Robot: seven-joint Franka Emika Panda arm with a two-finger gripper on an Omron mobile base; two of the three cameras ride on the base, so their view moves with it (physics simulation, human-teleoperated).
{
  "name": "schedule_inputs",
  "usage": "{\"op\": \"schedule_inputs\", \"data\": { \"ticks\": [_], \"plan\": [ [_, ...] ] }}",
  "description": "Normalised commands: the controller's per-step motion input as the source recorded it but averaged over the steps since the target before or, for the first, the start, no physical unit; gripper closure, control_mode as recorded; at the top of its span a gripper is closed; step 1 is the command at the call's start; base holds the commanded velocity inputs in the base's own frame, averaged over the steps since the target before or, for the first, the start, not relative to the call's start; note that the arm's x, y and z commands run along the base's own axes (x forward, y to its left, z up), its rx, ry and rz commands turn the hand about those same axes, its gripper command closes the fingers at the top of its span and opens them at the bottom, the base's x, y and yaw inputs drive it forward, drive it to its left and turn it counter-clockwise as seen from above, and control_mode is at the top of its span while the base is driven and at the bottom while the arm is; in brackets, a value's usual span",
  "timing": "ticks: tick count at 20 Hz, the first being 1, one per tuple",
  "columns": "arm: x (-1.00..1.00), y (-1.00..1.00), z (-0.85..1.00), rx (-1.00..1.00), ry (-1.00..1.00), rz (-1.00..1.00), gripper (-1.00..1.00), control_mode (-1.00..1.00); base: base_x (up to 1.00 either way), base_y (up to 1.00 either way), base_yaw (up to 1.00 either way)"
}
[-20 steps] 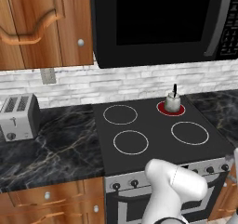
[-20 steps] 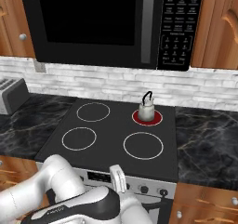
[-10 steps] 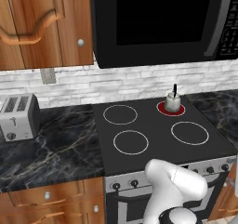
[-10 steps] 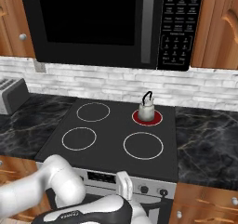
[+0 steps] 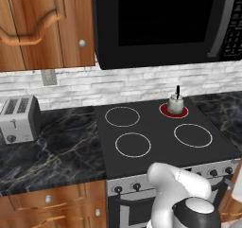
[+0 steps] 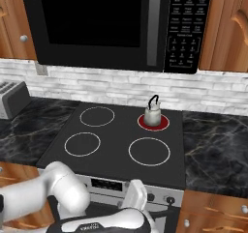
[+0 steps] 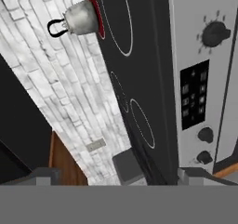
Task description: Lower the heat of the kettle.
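Observation:
The kettle [image 5: 176, 104] [image 6: 152, 115] [image 7: 81, 17], small and silvery with a thin black handle, stands on the stove's back right burner [image 5: 165, 110], which glows red. My gripper [image 7: 119, 179] hangs low in front of the stove, rolled on its side, with its two dark fingertips [image 7: 46, 176] wide apart and nothing between them. It faces the stove's grey front panel, where a black knob [image 7: 214, 34] sits at the upper right and two more knobs [image 7: 204, 135] lie beyond the dark display [image 7: 194, 95]. The kettle is far from the gripper.
A silver toaster [image 5: 19, 118] [image 6: 12, 99] stands on the dark marble counter [image 5: 56, 151] left of the stove. A black microwave [image 5: 160, 23] hangs above the cooktop. The other three burner rings [image 5: 133, 144] carry nothing. Wooden drawers [image 5: 52, 201] flank the oven.
The arm's elbow and hand have shifted a little to the right and lower in front of the stove. The kettle and the burner's glow are unchanged.

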Motion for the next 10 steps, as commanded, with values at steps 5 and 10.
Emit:
{"op": "schedule_inputs", "data": {
  "ticks": [5, 10],
  "plan": [
    [0.09, -0.04, -0.27, 0.11, 0.00, -0.08, -1.00, -1.00, 0.00, 0.00, 0.00],
    [0.00, -0.04, -0.40, 0.01, 0.00, -0.10, -1.00, -1.00, 0.00, 0.00, 0.00]
  ]
}}
